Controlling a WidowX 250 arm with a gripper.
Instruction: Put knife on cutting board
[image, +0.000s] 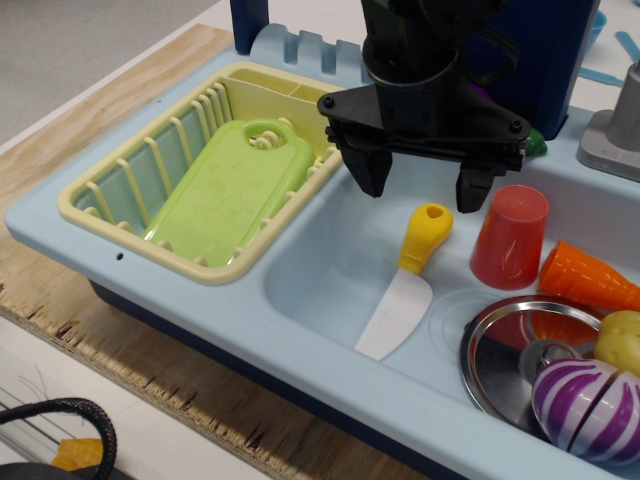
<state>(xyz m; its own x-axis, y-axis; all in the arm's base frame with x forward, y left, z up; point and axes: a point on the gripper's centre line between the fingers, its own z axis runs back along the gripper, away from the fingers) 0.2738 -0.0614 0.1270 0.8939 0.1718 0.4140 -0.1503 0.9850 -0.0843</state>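
The knife (408, 282) lies in the light blue sink basin, white blade toward the front, yellow handle with its hole pointing back. The light green cutting board (230, 190) lies tilted inside the pale yellow dish rack (130, 160) at the left, handle hole at the far end. My gripper (420, 185) is black, open and empty. It hangs just above and behind the knife's handle end, its two fingers spread either side of it without touching.
A red cup (510, 237) stands right of the knife. An orange carrot (590, 280), a metal pan (520, 345), a purple-striped vegetable (590, 405) and a yellow piece (622, 340) crowd the basin's right. A grey faucet (620, 120) stands back right.
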